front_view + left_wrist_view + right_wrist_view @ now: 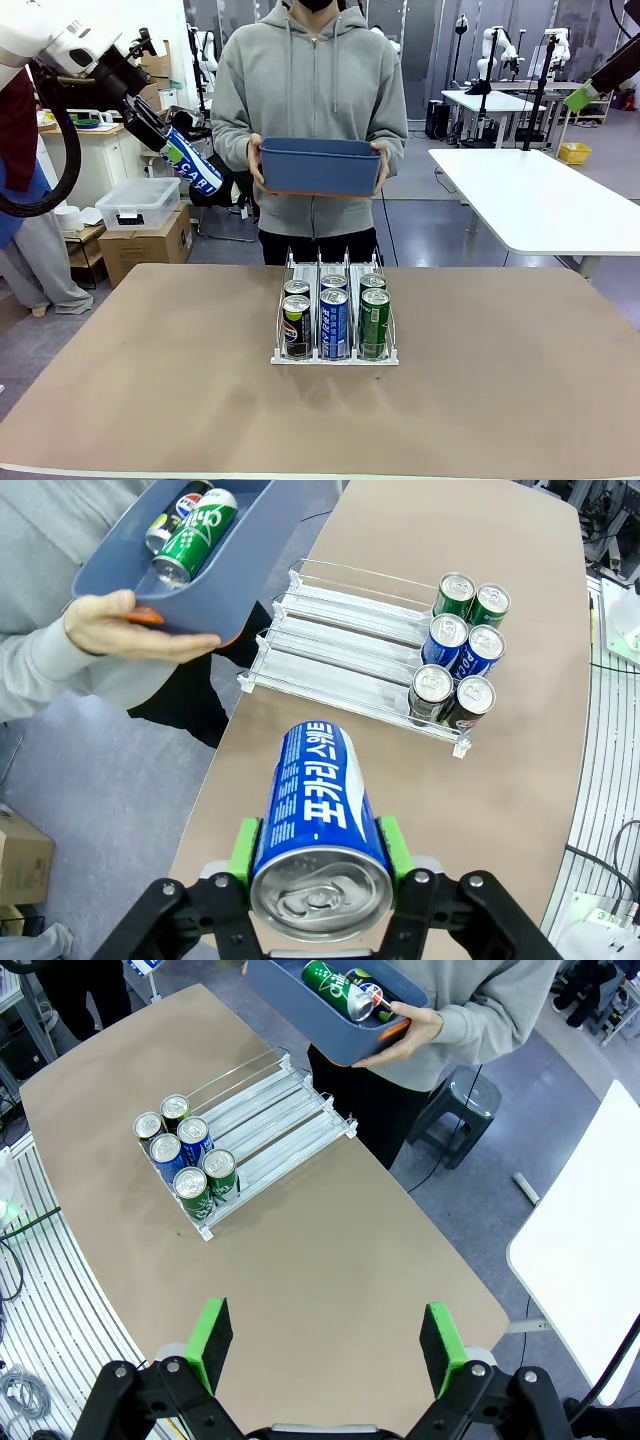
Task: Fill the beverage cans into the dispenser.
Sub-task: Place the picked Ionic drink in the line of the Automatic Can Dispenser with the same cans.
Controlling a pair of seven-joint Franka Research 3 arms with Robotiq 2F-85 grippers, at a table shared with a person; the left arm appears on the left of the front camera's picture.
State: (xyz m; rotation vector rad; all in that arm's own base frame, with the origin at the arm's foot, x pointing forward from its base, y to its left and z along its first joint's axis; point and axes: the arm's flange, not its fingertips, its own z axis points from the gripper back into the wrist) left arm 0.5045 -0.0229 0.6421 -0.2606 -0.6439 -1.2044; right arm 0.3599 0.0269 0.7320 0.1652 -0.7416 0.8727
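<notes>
The brown table (500, 380) takes most of the front view, and at its far side stands a person (310, 90) in a grey hooded sweater. The person's hands (255, 165) hold a blue bin (320, 167) at chest height, above the far edge of the table. In the left wrist view this bin contains a green can (195, 535) lying on its side, with a dark can (170, 520) just beside it. The dispenser (335, 358) stands in the middle of the table, with its low front lip toward the robot. Each of its three lanes has two upright cans, one behind the other, at the front end; the back part of the lanes is bare. The left lane has the black cans (297, 325), the middle lane the blue cans (334, 322), and the right lane the green cans (374, 320). The left gripper (318, 850) is raised in the air at the left, near the person's elbow and well apart from the dispenser. Its green pads (243, 850) are clenched on both sides of a blue can (315, 810) with white lettering, whose silver top faces the wrist camera. The right gripper (327, 1345) hangs high over the table with its jaws spread wide and nothing between them.
</notes>
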